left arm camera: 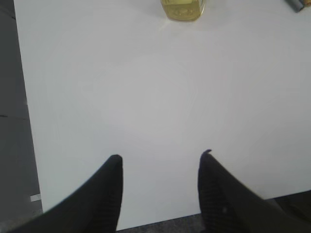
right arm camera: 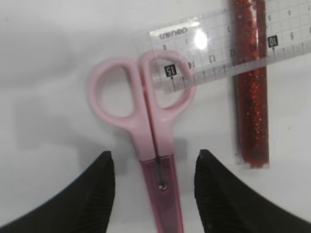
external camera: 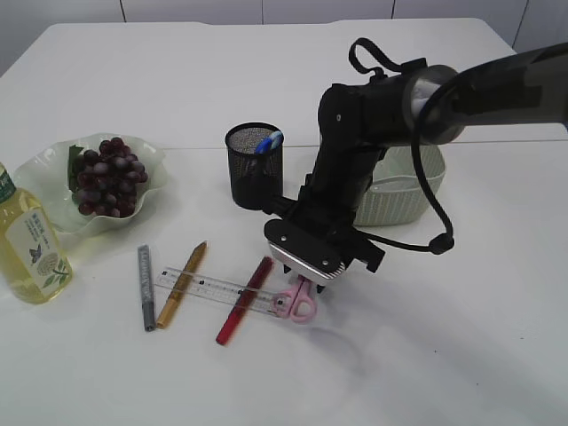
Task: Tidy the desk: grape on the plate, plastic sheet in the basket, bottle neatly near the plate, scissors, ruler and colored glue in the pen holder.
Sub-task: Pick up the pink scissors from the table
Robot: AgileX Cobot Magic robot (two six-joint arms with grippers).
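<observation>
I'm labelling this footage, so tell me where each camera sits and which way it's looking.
Exterior: in front of the table, slanting down at the grapes, pen holder and basket; the right arm shows.
Left wrist: above the table, looking down; left gripper open, bottle at top.
Right wrist: straight down at the scissors; right gripper open astride them.
Shared: scissors, ruler and red glue appear in exterior and right wrist views.

Pink scissors [right arm camera: 146, 121] flat, closed, handle loop overlapping clear ruler [right arm camera: 228, 48].
</observation>
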